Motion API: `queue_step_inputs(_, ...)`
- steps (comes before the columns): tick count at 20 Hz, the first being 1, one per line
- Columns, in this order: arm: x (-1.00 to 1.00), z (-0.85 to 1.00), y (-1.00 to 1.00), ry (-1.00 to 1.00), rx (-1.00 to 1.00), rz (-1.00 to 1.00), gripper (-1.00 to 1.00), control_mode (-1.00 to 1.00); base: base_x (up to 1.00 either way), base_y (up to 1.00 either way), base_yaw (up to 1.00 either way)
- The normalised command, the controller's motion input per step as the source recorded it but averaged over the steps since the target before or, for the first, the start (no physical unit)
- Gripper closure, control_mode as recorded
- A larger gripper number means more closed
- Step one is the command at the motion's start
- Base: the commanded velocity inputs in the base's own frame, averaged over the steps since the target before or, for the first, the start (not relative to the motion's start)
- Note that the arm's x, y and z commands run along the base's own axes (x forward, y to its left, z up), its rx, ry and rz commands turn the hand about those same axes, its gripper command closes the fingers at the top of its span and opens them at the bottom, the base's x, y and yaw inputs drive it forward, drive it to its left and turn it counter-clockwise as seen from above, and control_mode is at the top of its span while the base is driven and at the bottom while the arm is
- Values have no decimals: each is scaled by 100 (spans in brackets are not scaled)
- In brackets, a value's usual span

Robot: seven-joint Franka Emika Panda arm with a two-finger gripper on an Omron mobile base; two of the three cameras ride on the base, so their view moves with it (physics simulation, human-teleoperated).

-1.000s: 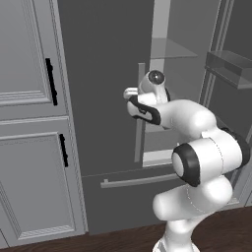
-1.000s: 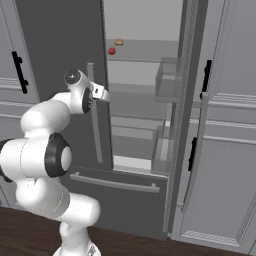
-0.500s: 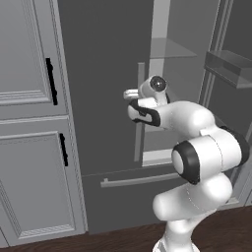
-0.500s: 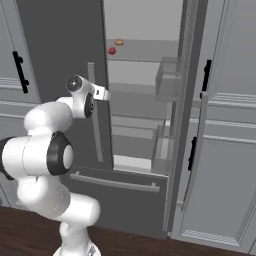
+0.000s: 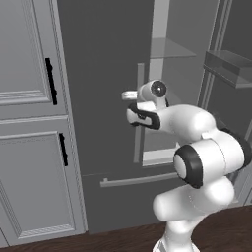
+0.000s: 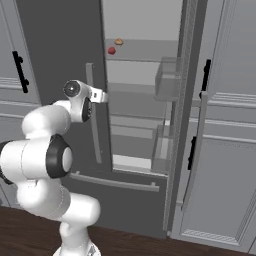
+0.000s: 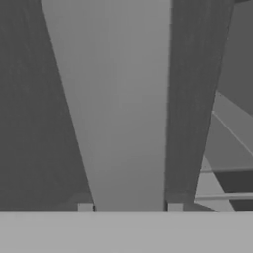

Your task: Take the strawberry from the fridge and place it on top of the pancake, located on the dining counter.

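The gripper (image 7: pixel 129 207) is clenched on the left door's vertical bar handle (image 7: pixel 118 99) of the fridge (image 6: pixel 60 45), one fingertip (image 7: pixel 85 207) on each side of it. The strawberry (image 6: pixel 111 50) lies up on a pale shelf (image 6: pixel 145 51) inside, right of and above the hand, well apart from it, beside a small tan-orange item (image 6: pixel 118 42). Light-grey panelled cabinets (image 5: pixel 24 123) flank the fridge above a dark wood floor (image 6: pixel 150 245).

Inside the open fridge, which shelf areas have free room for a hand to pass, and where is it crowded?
On the upper shelf, the stretch right of the strawberry and the tan-orange item is bare up to the door bin. The shelves below look bare. It is crowded at the left door's handle, where the tool is shut on the bar.
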Motion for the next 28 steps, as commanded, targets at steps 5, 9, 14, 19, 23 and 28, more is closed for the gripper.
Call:
queue_step_inputs(5, -99, 0, 48, 0, 0, 7, 100, -100, 0, 0, 0)
queue_step_inputs(9, -100, 0, 49, 0, 0, 7, 100, -100, 0, 0, 0)
queue_step_inputs(14, -99, 0, 58, 1, 1, 3, 100, -100, 0, 0, 0)
queue_step_inputs(19, -71, 0, 58, 10, 2, 0, -100, -100, 0, 0, 0)
queue_step_inputs(23, -67, 5, 12, 12, 12, 0, -100, -100, 0, 0, 0)
queue_step_inputs(28, -99, 26, -26, 2, 24, -5, -100, -100, 0, 0, 0)
